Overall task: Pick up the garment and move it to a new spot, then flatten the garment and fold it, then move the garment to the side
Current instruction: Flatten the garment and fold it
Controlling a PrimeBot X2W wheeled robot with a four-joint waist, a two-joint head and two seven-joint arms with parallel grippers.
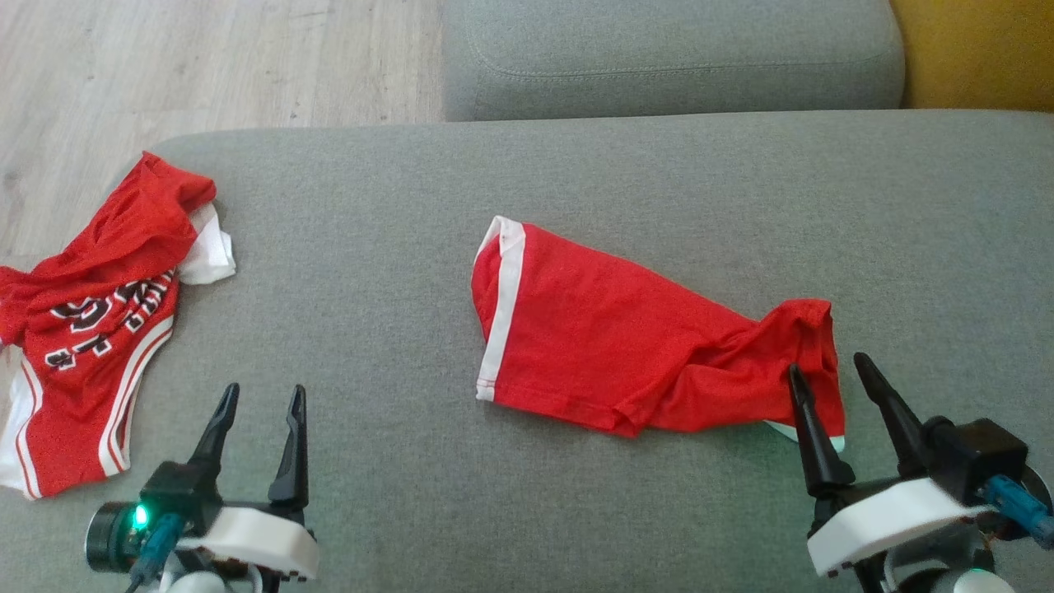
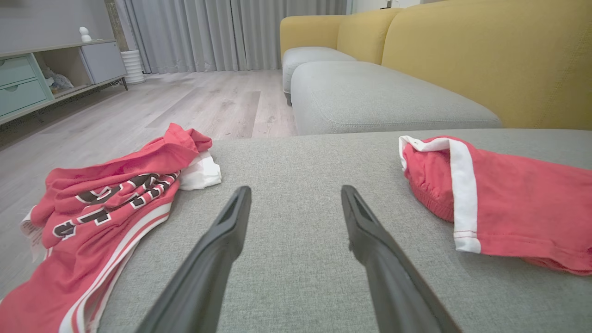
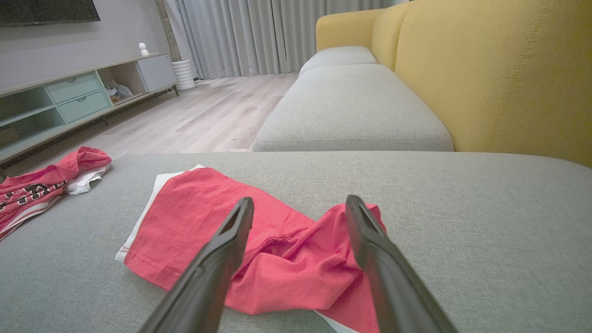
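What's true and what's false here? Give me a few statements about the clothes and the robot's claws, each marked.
1. The plain red garment lies near the middle of the grey cushion. True.
2. The lettered jersey is neatly folded. False: it lies crumpled at the cushion's left edge.
3. The right gripper clutches the plain red garment. False: its fingers stand open and grip nothing.
4. The left gripper is open over bare cushion. True.
5. The backrest is blue. False: it is yellow.
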